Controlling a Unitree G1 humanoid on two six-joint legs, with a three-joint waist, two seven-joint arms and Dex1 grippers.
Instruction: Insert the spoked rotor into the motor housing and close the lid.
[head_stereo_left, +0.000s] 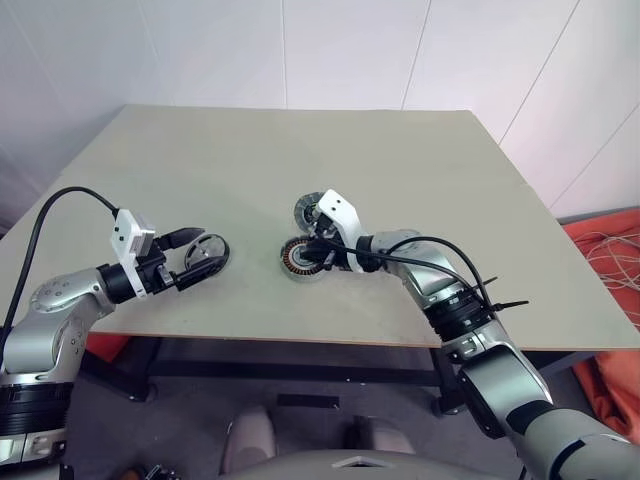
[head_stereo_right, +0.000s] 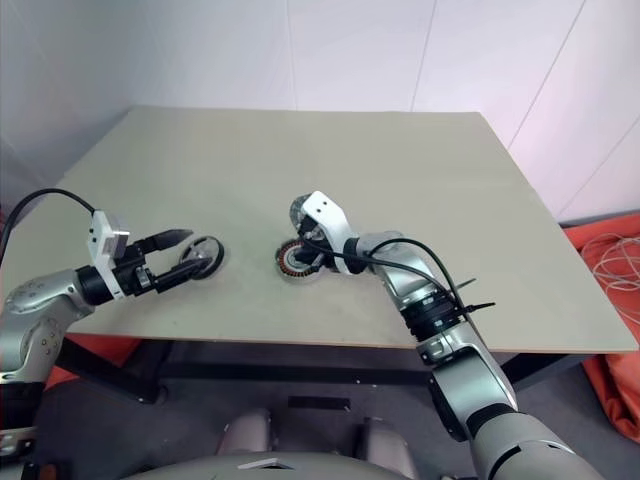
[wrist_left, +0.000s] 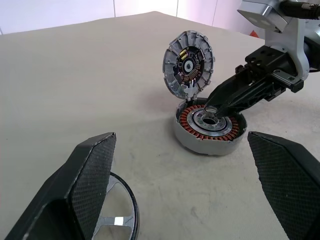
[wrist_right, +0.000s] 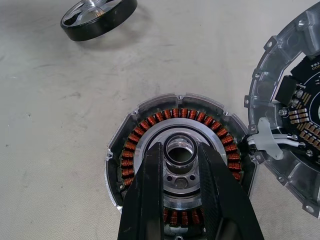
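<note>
From the head view I see my left fingers (head_stereo_left: 198, 255) spread wide beside the spoked rotor (head_stereo_left: 207, 252) on the counter (head_stereo_left: 400, 180). My left wrist shows the lid (wrist_left: 188, 64) propped open behind the motor housing (wrist_left: 210, 127). My right wrist shows the right fingers (wrist_right: 181, 155) clamped on the housing's centre hub.
</note>
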